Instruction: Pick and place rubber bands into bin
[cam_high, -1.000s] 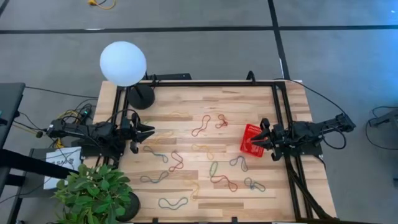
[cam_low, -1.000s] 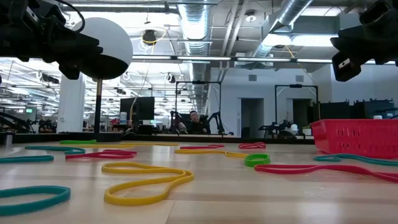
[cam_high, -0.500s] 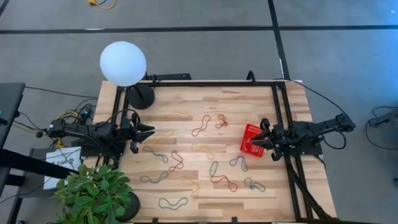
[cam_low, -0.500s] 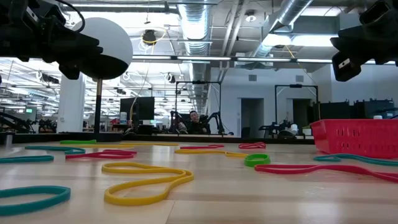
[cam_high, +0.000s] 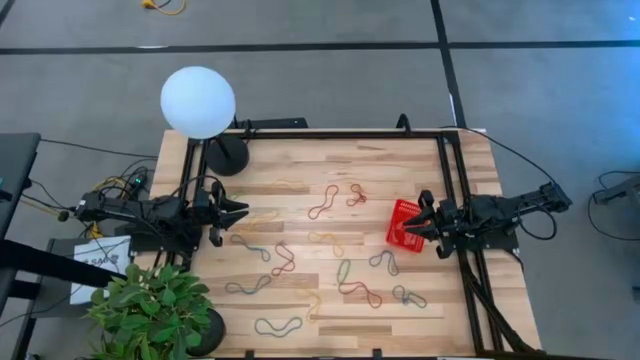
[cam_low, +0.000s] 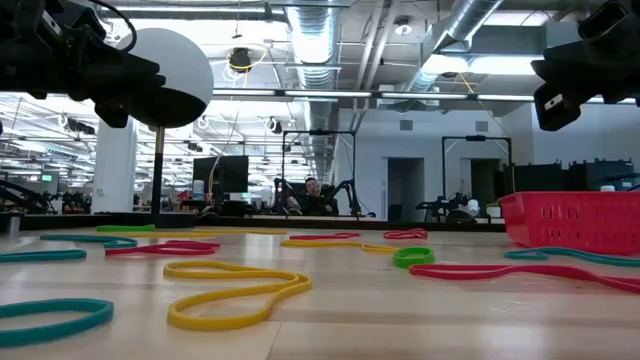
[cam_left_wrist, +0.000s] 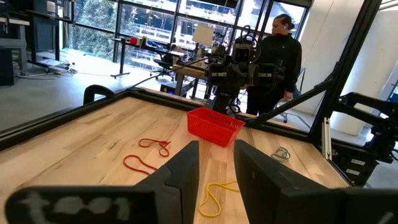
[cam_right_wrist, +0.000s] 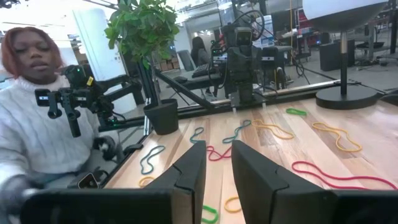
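Your left gripper (cam_high: 237, 212): left table edge, fingers apart, empty | your right gripper (cam_high: 418, 224): fingers apart, just beside the bin (cam_high: 402, 224) at the right | rubber bands (cam_high: 340, 255): scattered across the table (cam_high: 300, 170) between both arms

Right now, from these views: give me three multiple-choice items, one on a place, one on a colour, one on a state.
1. Where does the bin sit?
A. beside the lamp base
B. on the table's right side, just in front of the right gripper
C. under the plant

2. What colour is the bin?
A. blue
B. white
C. red

3. What is the left gripper doing?
A. open, holding nothing
B. shut on a rubber band
C. inside the bin

Answers: 1 B, the high view shows it by the right gripper. 2 C, red mesh walls show in the low view. 3 A, the left wrist view shows a bare gap between the fingers.
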